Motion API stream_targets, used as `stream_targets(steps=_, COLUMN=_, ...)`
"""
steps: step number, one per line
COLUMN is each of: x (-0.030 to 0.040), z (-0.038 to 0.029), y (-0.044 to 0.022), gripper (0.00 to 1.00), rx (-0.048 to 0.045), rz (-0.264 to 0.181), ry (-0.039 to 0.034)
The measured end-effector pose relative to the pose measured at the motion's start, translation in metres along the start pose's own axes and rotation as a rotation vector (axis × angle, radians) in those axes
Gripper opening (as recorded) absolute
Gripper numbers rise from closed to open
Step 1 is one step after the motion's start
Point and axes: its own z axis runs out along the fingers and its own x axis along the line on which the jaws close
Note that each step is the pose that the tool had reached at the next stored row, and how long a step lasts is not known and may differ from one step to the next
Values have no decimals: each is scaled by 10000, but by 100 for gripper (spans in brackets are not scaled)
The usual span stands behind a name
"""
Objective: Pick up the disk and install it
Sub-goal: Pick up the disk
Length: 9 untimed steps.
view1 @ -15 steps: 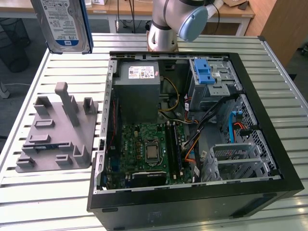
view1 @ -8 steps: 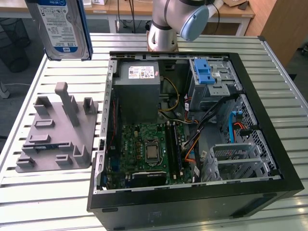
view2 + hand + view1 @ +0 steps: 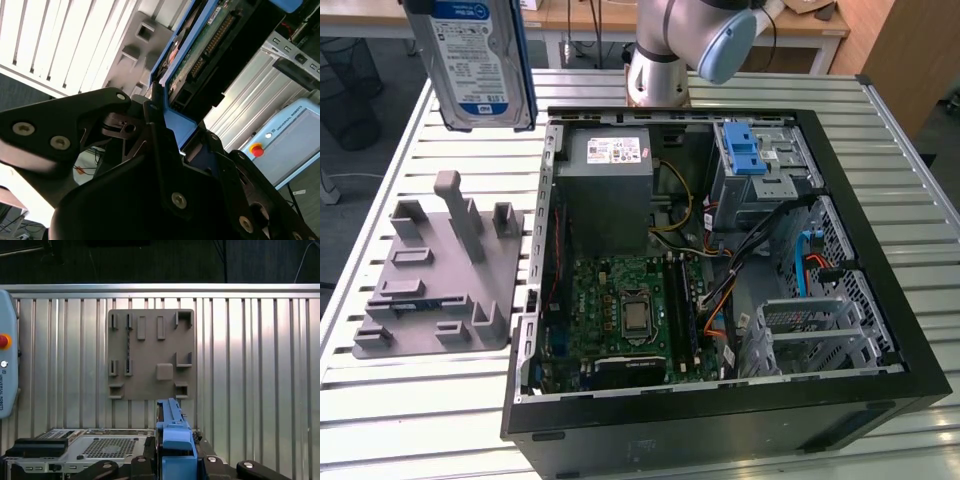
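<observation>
Gripper (image 3: 175,127), the black metal two-finger one, is clamped on the flat silver disk (image 3: 480,62) with the white-and-blue label and blue plastic side rails. It's holding it upright in the air over the slatted metal table's (image 3: 380,400) far edge, at the exterior view's left. Grey plastic fixture plate (image 3: 440,270) sits below, just beside the open black computer case (image 3: 720,430).

Slatted table (image 3: 420,415) carries grey fixture (image 3: 438,285) and open computer case (image 3: 720,425).
</observation>
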Motion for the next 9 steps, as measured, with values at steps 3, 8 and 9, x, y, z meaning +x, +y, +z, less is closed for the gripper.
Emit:
stream_targets(steps=3, x=-2, z=9, y=-135, gripper=36, rx=-1, rz=-1, ry=1)
stream_targets(steps=8, x=-5, z=21, y=-363, gripper=36, rx=-1, rz=-1, ry=1)
stream_targets(steps=9, x=-6, z=23, y=-408, gripper=36, rx=0, rz=0, ry=0)
